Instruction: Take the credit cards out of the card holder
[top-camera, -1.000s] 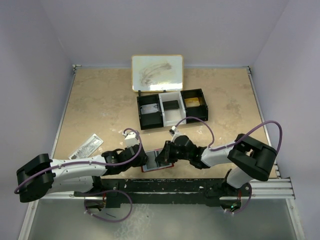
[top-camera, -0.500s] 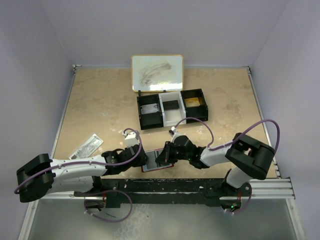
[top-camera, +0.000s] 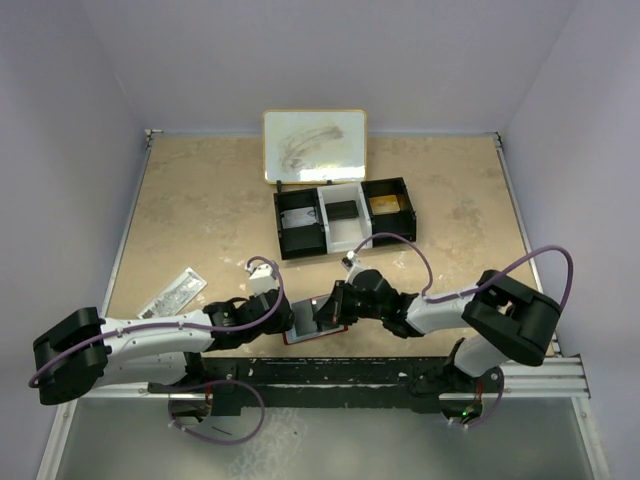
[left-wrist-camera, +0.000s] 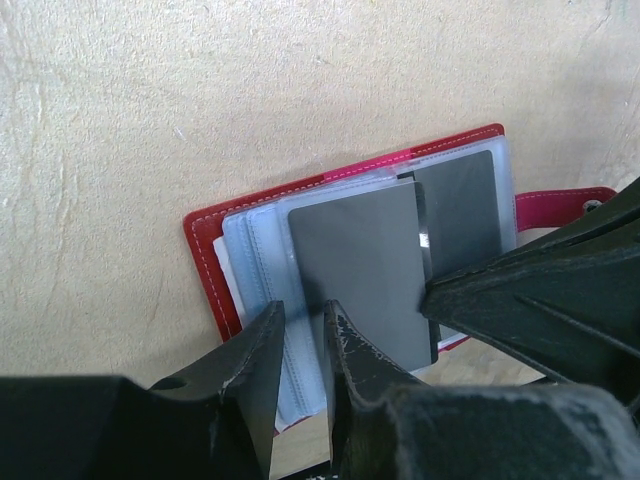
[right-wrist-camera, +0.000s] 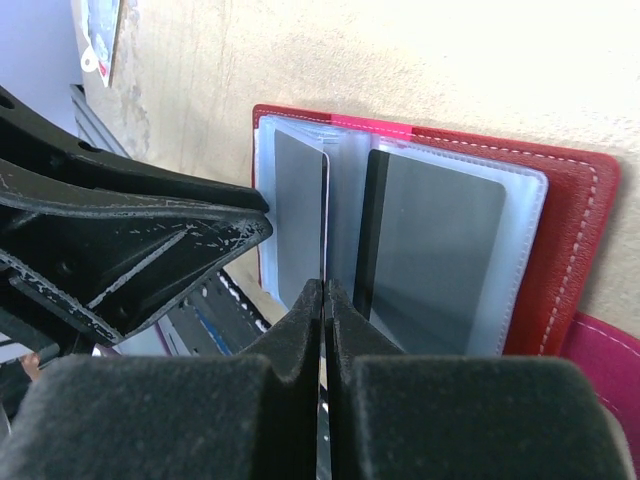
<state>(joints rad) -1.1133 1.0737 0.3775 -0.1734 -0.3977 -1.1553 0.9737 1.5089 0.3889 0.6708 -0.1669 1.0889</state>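
Observation:
The red card holder (top-camera: 303, 322) lies open near the table's front edge, its pale clear sleeves up. In the left wrist view it (left-wrist-camera: 205, 255) shows a grey card (left-wrist-camera: 355, 270) standing partly out of a sleeve. My right gripper (top-camera: 325, 312) is shut on that card's edge, seen edge-on in the right wrist view (right-wrist-camera: 323, 225). Another grey card (right-wrist-camera: 435, 260) sits in the right-hand sleeve. My left gripper (top-camera: 283, 318) has its jaws narrowly closed at the left sleeves (left-wrist-camera: 262, 260) of the holder (right-wrist-camera: 580, 230). The red side tab (left-wrist-camera: 560, 208) sticks out on the right.
A long black three-compartment tray (top-camera: 343, 215) with a white middle stands behind the holder. A small whiteboard (top-camera: 314, 145) lies at the back. A flat printed packet (top-camera: 172, 292) lies at the left. The metal rail (top-camera: 400, 370) runs along the front edge.
My right arm has drawn back slightly to the right with the grey card in its jaws. The left arm and the holder have stayed put.

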